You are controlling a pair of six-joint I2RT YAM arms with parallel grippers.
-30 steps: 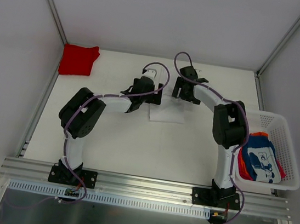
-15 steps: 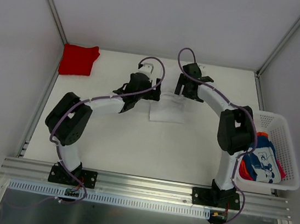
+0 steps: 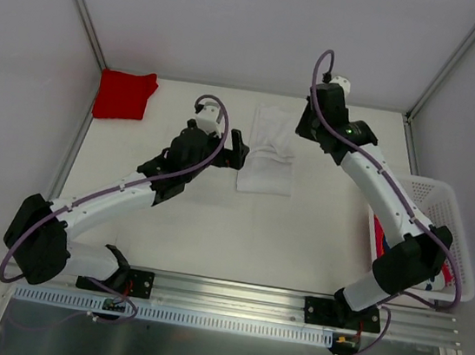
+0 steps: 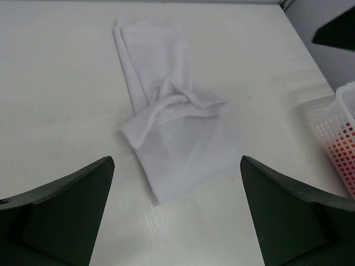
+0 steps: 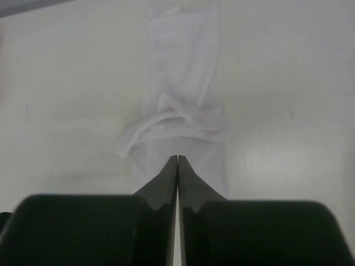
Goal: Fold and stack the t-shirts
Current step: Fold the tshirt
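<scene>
The white t-shirt (image 3: 268, 160) lies near the far middle of the counter (image 3: 180, 214). It is a long folded strip, narrower at one end and broader at the other, with a rumpled ridge of cloth bunched across its middle (image 4: 177, 105). It is flat on the surface apart from that ridge.

The left gripper (image 3: 234, 149) sits just beside the shirt's left edge. In the left wrist view its two fingers (image 4: 61, 216) stand spread as wide as they go, one at each lower corner of the picture. The broad end of the shirt shows in the gap between them, and they hold nothing and touch no cloth.

The right gripper (image 3: 305, 127) is at the far right of the shirt, on an arm stretched out across the counter. In the right wrist view its fingers (image 5: 161, 188) are pressed together, with only a hairline between them. Their tips overlap the end of the shirt nearest that camera. No cloth can be seen pinched there, and I cannot tell whether the tips touch the fabric.

The red t-shirt (image 3: 126, 95) lies folded in the far left corner, well apart from both grippers. The white mesh basket (image 3: 443, 213) stands at the right edge, with orange-red cloth (image 4: 341, 149) showing through its wall.
</scene>
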